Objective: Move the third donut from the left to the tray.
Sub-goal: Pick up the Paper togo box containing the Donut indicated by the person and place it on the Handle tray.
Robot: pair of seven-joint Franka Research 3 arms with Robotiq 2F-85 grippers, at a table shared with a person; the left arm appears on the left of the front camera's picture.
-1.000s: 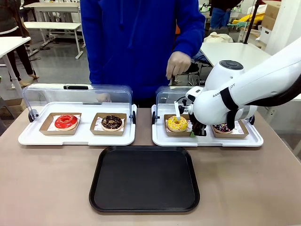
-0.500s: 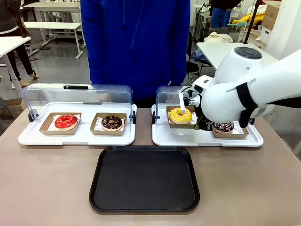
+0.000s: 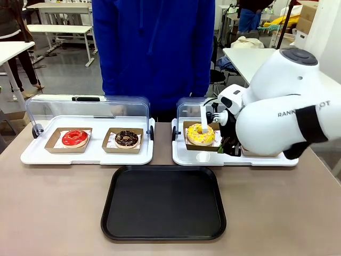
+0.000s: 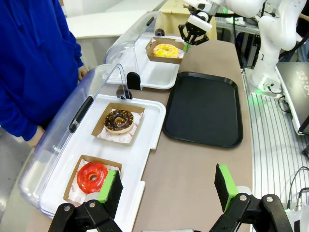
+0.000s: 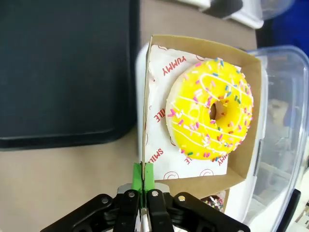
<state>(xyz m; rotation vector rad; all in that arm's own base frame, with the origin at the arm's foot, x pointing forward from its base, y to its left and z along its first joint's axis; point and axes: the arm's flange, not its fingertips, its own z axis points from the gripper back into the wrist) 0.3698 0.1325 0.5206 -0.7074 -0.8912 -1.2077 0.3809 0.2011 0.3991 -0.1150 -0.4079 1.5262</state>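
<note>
In the front view we see the right gripper [image 3: 226, 143] holding the third donut [image 3: 201, 134] in its cardboard holder [image 3: 187, 140], lifted clear of the right white display tray [image 3: 184, 156] and tilted toward the near edge. In the right wrist view its jaws are clamped on the holder's side wall [image 5: 144, 130], green pads [image 5: 143, 177] pressed together on the cardboard; the donut sits at 1 o'clock from the pads on printed paper. The tray [image 3: 163, 203] lies on the surface [image 3: 53, 208] at 7 o'clock from the held donut, apart from it.

In the left wrist view the left gripper [image 4: 169, 186] hangs above the surface with its jaws wide apart, gripping nothing. The red-iced donut [image 4: 91, 176] is just beyond its left finger, and the chocolate donut [image 4: 119, 121] lies farther toward 12 o'clock, both in the left display tray [image 4: 154, 126]. A person in a blue top [image 3: 154, 48] stands at the far side.
</note>
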